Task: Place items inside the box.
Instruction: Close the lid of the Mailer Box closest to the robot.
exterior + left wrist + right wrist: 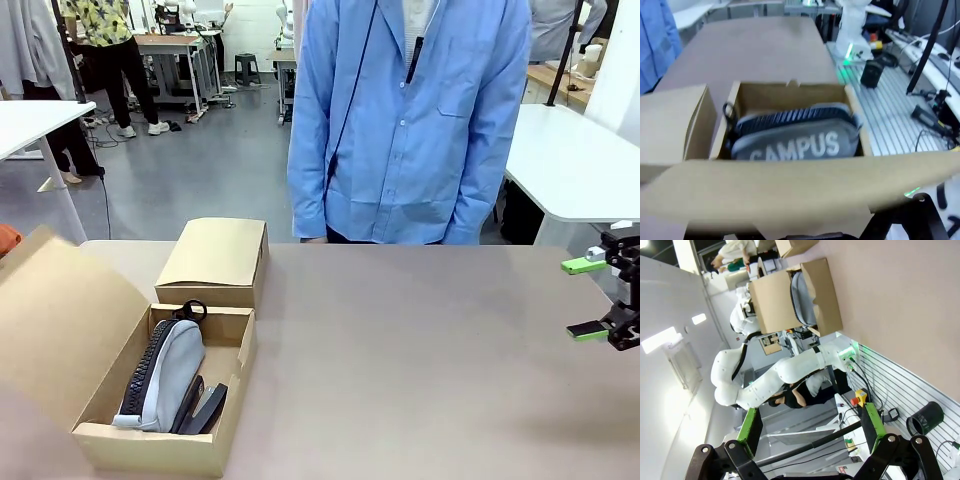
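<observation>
The box (170, 440) sits at the robot's left end of the table (420, 360), open at the top, with its big lid flap (60, 320) leaning outward to the left. Starting from the right gripper (592, 298): it hangs at the right edge of the front view, well above the table, its two green-padded fingers (583, 265) spread wide apart with nothing between them. Its own wrist camera shows the same spread fingers (873, 423) rising from the bottom edge, with only air between them, and beyond them the white left arm (775, 380) reaching toward the box (790, 297) from beside the table. Of the left gripper, dark blurred parts (920, 217) show at the bottom of its wrist view, and it is released; it looks down over the lid flap (790, 192) into the box (790, 92).

Inside the box lies the grey zipped pencil case (165, 370), on its side with the dark zip along its left edge (its face reads "CAMPUS" (797, 145) in the left wrist view). Pressed against the case's right side is a black stapler (205, 405), near the box's front wall. A second, closed cardboard box (215, 260) stands touching the open one's far end. A person in a blue shirt (410, 120) stands at the far side of the table.
</observation>
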You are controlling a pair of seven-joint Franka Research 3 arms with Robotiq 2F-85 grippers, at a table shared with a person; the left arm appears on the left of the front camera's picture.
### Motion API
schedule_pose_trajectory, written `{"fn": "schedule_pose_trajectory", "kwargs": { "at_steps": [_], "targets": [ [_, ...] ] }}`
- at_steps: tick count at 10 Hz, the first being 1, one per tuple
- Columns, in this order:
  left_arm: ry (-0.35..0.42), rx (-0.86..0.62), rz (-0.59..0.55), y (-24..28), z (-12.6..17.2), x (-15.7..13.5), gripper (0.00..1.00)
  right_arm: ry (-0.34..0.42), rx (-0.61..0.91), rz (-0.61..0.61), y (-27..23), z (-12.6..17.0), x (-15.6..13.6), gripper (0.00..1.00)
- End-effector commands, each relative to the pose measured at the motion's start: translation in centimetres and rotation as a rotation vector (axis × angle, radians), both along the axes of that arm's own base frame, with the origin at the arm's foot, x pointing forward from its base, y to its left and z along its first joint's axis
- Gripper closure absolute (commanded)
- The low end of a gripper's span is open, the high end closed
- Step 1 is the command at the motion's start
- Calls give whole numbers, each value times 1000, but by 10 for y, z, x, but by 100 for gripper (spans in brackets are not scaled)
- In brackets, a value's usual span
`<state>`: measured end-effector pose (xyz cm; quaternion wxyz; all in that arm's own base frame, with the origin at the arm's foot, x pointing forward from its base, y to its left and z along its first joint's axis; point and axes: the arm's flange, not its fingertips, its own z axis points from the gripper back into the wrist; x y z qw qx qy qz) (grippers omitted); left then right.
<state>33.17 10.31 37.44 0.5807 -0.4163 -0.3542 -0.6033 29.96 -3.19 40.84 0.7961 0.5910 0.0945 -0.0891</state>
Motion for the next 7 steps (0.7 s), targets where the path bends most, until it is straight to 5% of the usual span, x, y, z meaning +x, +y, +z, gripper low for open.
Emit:
{"fn": "schedule_pose_trajectory", "kwargs": {
  "at_steps": [1,4,7],
  "targets": [
    [9,-56,-16,-32,13,-21,0,7,15,-10,1,3,2,0],
    [37,-136,-9,-97,27,-36,0,7,15,-10,1,3,2,0],
    [2,-83,5,-160,-4,-28,0,7,15,-10,1,3,2,0]
  ]
}}
